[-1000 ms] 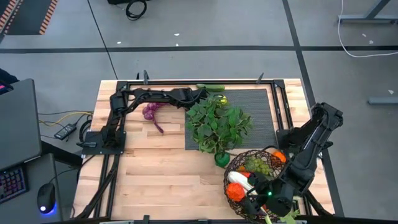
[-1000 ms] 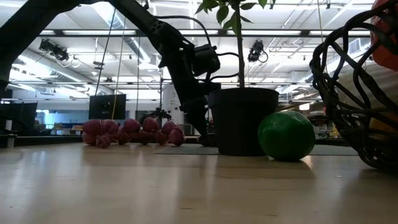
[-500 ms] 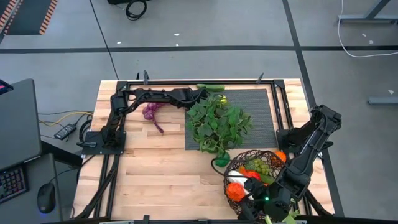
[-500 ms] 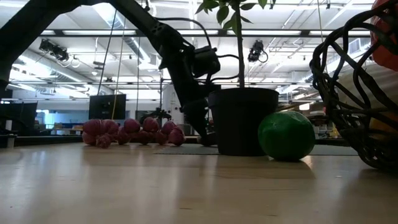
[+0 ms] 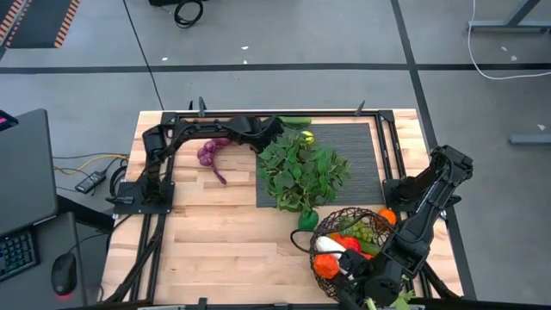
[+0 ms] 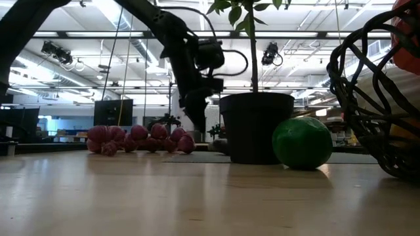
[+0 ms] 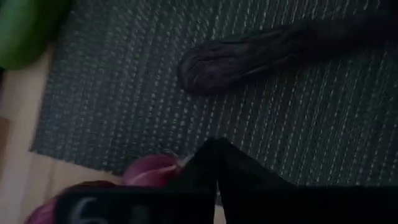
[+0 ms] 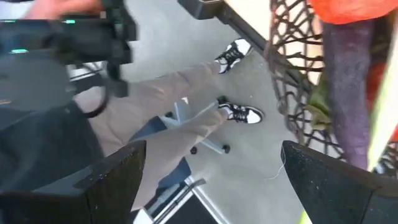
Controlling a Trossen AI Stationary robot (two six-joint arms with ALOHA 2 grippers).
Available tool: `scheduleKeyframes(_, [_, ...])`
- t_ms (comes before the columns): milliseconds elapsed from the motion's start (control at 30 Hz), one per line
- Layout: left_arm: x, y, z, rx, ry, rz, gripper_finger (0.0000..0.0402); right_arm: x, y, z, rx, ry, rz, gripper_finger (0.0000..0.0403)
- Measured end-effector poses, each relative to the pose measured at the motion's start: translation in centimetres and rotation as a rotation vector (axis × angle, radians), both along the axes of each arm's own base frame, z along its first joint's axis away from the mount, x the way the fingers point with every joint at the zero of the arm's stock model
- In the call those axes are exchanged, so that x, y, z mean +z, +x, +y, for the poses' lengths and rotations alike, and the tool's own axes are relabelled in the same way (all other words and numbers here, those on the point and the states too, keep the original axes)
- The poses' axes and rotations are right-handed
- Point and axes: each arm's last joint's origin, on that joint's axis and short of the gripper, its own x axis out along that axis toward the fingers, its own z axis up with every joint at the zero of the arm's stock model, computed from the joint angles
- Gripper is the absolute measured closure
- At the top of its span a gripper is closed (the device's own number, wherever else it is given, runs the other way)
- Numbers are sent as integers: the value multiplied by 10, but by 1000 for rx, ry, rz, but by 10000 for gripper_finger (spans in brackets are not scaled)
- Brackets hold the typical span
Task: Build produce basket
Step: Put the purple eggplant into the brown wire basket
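Note:
The wire basket (image 5: 353,250) stands near the table's front right. It holds orange tomatoes (image 5: 326,265), green grapes (image 5: 362,231), a white leek and a red chili. A string of red onions lies on the wood at the far left. A cucumber (image 5: 295,121) and a lemon (image 5: 307,136) lie on the black mat (image 5: 362,155). A green lime (image 5: 307,220) rests beside the basket. My left gripper (image 5: 276,127) hangs shut above the mat's far left corner (image 6: 197,119), with nothing seen between its fingers (image 7: 214,152). My right gripper (image 8: 224,180) is open at the basket's near edge.
A leafy potted plant (image 5: 301,172) stands on the mat between my left gripper and the basket, its black pot (image 6: 256,128) beside the lime (image 6: 302,142). A dark long thing (image 7: 267,50) lies on the mat. A person's legs (image 8: 186,87) show beyond the table's near edge.
My left gripper has shut and risen from mat level beside the plant pot, shifting a little toward the table's left edge. The string of red onions lies where it was.

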Motion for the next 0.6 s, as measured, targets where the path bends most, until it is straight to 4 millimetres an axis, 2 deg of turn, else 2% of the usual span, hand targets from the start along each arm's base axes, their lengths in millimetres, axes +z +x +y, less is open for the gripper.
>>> scheduleKeyframes(167, [20, -4, -3, -27, -15, -63, 387, -1, -1, -1, 22, -22, -5, 23])
scheduleKeyframes(333, [23, -5, -6, -141, -3, -53, 370, -2, -1, -2, 19, -43, -4, 23])
scheduleKeyframes(500, [23, -5, -5, -238, 43, -42, 302, -2, -1, -2, 6, -40, 2, 23])
scheduleKeyframes(600, [24, -3, -7, -400, 121, -26, 243, -2, -1, -2, 2, -38, 3, 23])
